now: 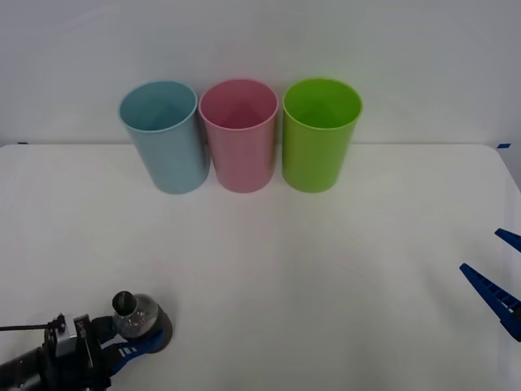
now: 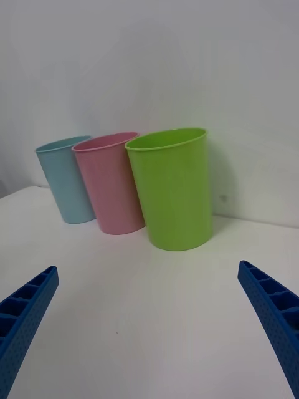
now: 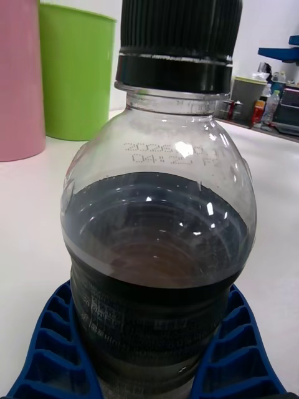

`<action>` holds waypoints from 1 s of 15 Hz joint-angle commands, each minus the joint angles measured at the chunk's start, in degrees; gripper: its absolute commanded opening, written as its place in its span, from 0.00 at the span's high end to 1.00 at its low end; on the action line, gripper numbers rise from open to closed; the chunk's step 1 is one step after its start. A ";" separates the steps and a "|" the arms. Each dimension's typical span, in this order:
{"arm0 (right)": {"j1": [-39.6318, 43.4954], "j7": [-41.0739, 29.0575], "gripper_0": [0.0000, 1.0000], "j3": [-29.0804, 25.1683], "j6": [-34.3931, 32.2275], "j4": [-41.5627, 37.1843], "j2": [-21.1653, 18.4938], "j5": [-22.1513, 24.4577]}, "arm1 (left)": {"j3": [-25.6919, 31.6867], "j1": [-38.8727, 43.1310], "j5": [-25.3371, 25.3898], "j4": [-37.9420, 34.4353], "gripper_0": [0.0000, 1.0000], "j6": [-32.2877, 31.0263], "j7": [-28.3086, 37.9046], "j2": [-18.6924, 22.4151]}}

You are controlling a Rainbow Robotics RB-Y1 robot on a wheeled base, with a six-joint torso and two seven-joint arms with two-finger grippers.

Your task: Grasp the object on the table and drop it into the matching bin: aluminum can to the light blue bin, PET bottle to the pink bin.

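The PET bottle [image 1: 138, 318], clear with dark liquid and a black cap, stands upright at the near left of the white table [image 1: 285, 269]. My left gripper [image 1: 143, 339] is shut on it; in the left wrist view both blue fingers [image 3: 53, 343] press and curve around the bottle [image 3: 156, 218] at its dark label. The pink bin [image 1: 238, 138] stands at the back in the middle of a row, with the light blue bin [image 1: 165, 138] on its left. My right gripper [image 1: 496, 277] hangs open and holds nothing at the right edge, apart from the bottle.
A lime green bin [image 1: 320, 138] stands right of the pink one, and the three bins touch or nearly touch. The right wrist view shows the green bin [image 2: 174, 187] nearest. Bare tabletop lies between the bottle and the bins. Shelves with clutter [image 3: 268, 106] stand beyond the table.
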 commanded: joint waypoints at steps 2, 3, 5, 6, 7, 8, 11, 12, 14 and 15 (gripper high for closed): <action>0.00 0.00 0.00 0.00 0.00 0.00 0.00 0.00 | 0.57 0.43 4.63 -0.10 1.00 -0.08 1.11 2.81; 0.00 0.00 0.00 0.00 0.00 0.00 0.00 0.00 | 2.06 1.13 5.42 -0.81 1.00 -0.08 1.73 3.16; 0.00 0.00 0.00 0.00 0.00 0.00 0.00 0.00 | 5.84 2.89 5.51 -4.06 1.00 -0.08 6.04 3.07; 0.00 0.00 0.00 0.00 0.00 0.00 0.00 0.00 | 8.39 4.12 5.60 -6.61 1.00 -0.08 8.76 3.07; 0.00 0.00 0.00 0.00 0.00 0.00 0.00 0.00 | 10.15 5.26 5.77 -8.45 1.00 -0.08 10.69 3.07; 0.00 0.00 0.00 0.00 0.00 0.00 0.00 0.00 | 11.99 6.32 5.77 -10.65 1.00 -0.08 12.89 3.07; 0.00 0.00 0.00 0.00 0.00 0.00 0.00 0.00 | 15.60 8.43 5.86 -19.18 1.00 2.64 20.01 3.07; 0.00 0.00 0.00 0.00 0.00 0.00 0.00 0.00 | 15.60 8.60 5.86 -22.69 1.00 4.66 22.38 3.07; 0.00 0.00 0.00 0.00 0.00 0.00 0.00 0.00 | 15.42 8.69 5.77 -28.32 1.00 7.48 26.43 2.37; 0.00 0.00 0.00 0.00 0.00 0.00 0.00 0.00 | 15.42 8.69 5.77 -31.83 1.00 9.85 28.98 1.58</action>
